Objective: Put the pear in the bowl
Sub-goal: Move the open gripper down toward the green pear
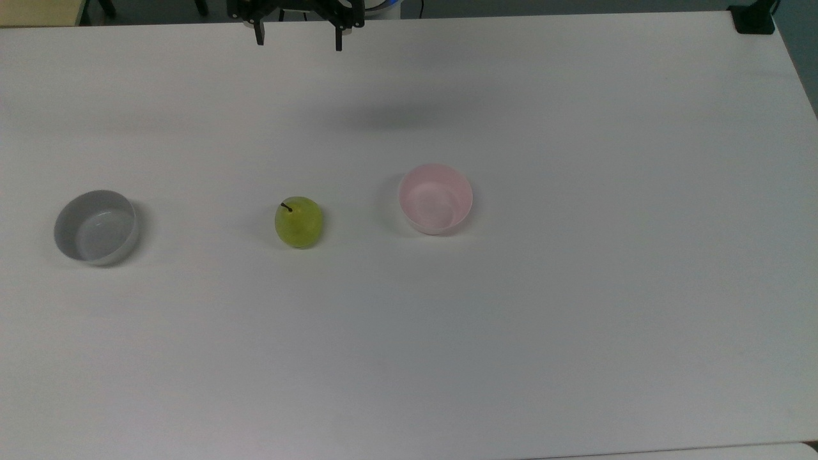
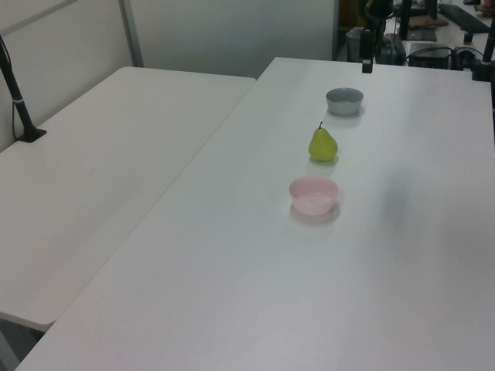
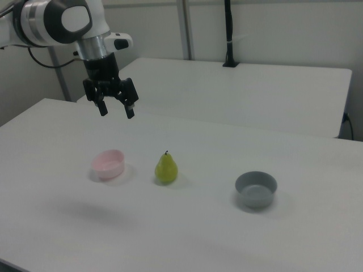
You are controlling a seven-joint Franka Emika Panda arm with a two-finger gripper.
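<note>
The pear (image 1: pixel 298 222) stands on the white desk (image 1: pixel 511 332), between the pink bowl (image 1: pixel 436 198) and the grey bowl (image 1: pixel 96 227). The pincer (image 3: pixel 116 110) hangs high up, well off to one side of the pear, spread wide and holding nothing. The round pear could roll if pinched off-centre, or go in the grey bowl by mistake.

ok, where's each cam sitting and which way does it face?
Top view: high above the table, looking down; the open claw shows at the top edge.
Left view: off one table end, looking along the row of pink bowl, pear and grey bowl; one claw finger shows at the far end.
Right view: from the other side, lower; arm and open claw hang above the table.
All three share both bowls and the pear.
</note>
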